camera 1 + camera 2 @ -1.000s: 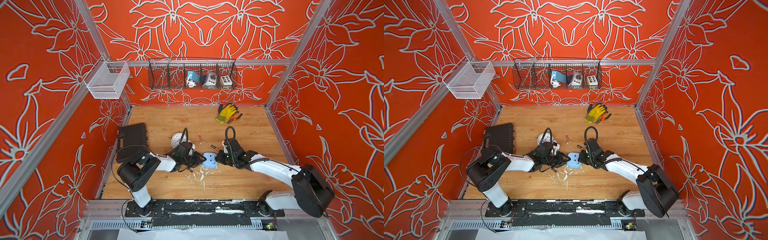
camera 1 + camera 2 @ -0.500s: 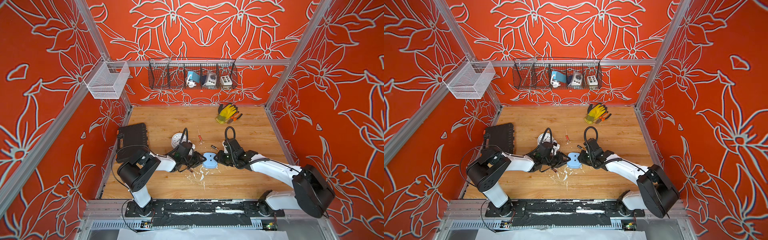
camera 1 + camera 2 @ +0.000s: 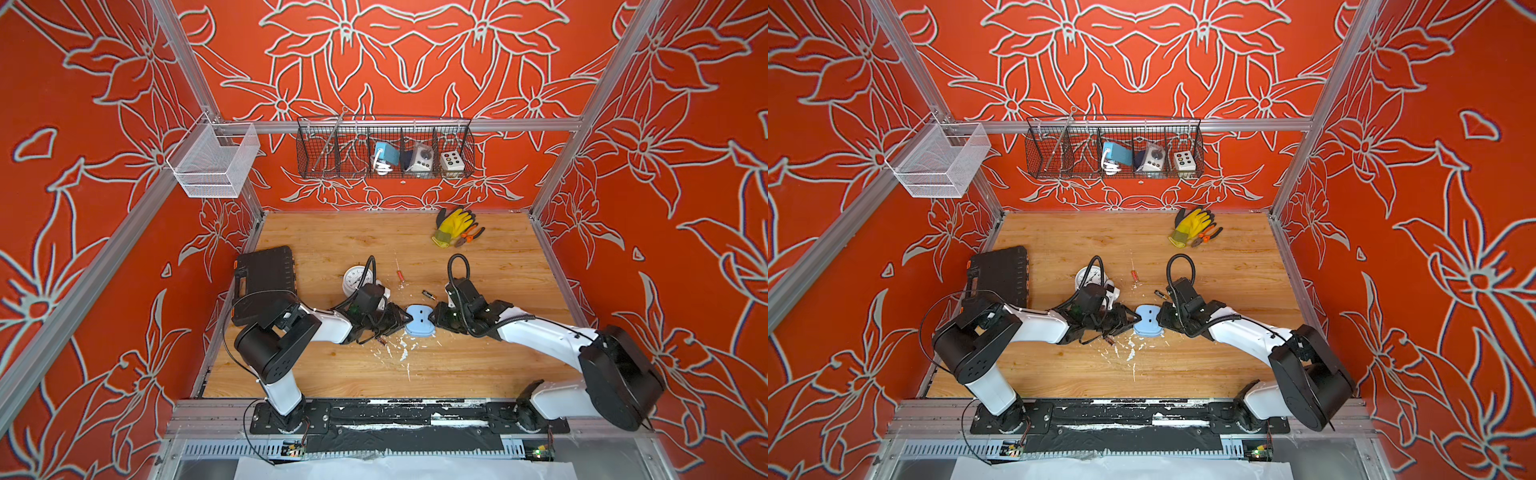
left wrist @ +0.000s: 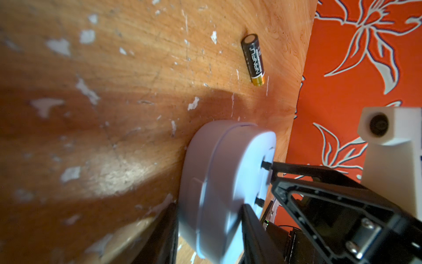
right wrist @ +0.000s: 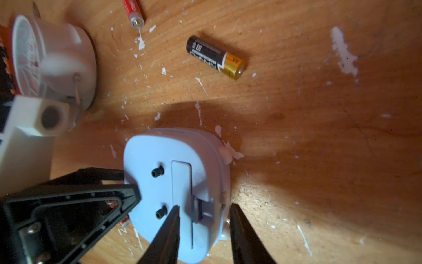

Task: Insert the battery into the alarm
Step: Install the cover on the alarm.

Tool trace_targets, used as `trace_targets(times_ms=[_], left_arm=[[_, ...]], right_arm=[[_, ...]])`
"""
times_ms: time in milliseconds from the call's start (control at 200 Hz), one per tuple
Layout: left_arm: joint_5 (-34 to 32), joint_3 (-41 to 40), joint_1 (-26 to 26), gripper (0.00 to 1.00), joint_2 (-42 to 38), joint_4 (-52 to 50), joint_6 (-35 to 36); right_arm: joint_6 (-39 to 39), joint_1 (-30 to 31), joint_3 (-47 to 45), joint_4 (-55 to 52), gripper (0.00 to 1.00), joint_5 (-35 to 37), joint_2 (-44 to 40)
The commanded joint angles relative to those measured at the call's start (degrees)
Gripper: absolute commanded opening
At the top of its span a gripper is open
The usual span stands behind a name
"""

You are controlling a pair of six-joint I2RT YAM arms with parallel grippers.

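Flagging risks at this point: the alarm [image 5: 173, 182] lay face down on the tabletop [image 3: 457, 365], back up, between your two arms in both top views. The left jaws were pinching its body, one on each flank in the left wrist view. The right jaws were spread and held nothing. One tip sat on the battery cover [image 5: 181, 180] beside a black knob [image 5: 161, 214], and the other hung off the alarm's edge, with the latch [image 5: 201, 209] between them. The cover looked in place, but I couldn't tell whether the latch had released. The battery [image 5: 214, 57] lay loose on the wood near the alarm, touching nothing. My read was that you were on the cover-opening step, so insertion was well off. The main risk was that tip skating off the smooth cover onto the knob if you pushed flat rather than hooking the latch. Next, the left grip was on a rounded shell, so a hard pry could have twisted the alarm or squirted it out of the jaws. The two arms were nose to nose, and any overshoot meant they clashed. A shoved alarm could also have knocked the battery, and being round, it would have rolled. A red battery [image 5: 134, 11] also lay further out, near the white clock [image 5: 64, 61]. It looked thinner, so grabbing it by mistake was likely a misfit. You also needed to check polarity before seating.
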Motion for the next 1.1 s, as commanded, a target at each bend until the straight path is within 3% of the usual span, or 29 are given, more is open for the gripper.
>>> trace_targets(times_ms=[0, 230, 350, 430, 500, 701, 816, 1096], left_arm=[[0.2, -0.8, -0.2, 0.39, 1.3, -2.3, 0.7], [0.3, -0.6, -0.2, 0.39, 1.3, -2.2, 0.7], [0.2, -0.6, -0.2, 0.39, 1.1, -2.4, 0.8], [-0.2, -0.3, -0.2, 0.4, 0.4, -2.7, 1.4], [-1.2, 0.0, -0.2, 0.44, -0.8, -3.1, 2.3], [-5.4, 1.5, -0.1, 0.69, -6.8, -6.1, 6.4], [-9.8, 1.7, 0.3, 0.79, -11.5, -9.6, 9.5], [-26.4, -2.9, 2.7, 0.96, -26.7, -21.5, 18.5]], right_arm=[[0.3, 0.0, 0.9, 0.8, 0.31, -0.4, 1.1], [0.9, -0.1, 0.5, 0.5, 0.16, -0.6, 1.8], [0.4, -0.1, 1.0, -0.3, 0.15, 0.0, 0.9], [-1.0, -0.1, 2.0, -1.9, 0.23, 0.8, -0.1], [-2.3, 0.0, 3.2, -3.9, 0.35, 2.3, -1.2], [-7.7, 0.7, 7.0, -9.1, 0.62, 7.3, -2.0], [-8.7, 1.9, 9.7, -12.6, 0.76, 11.8, -1.1], [-9.4, 5.5, 18.4, -20.1, 0.94, 16.8, 5.8]])
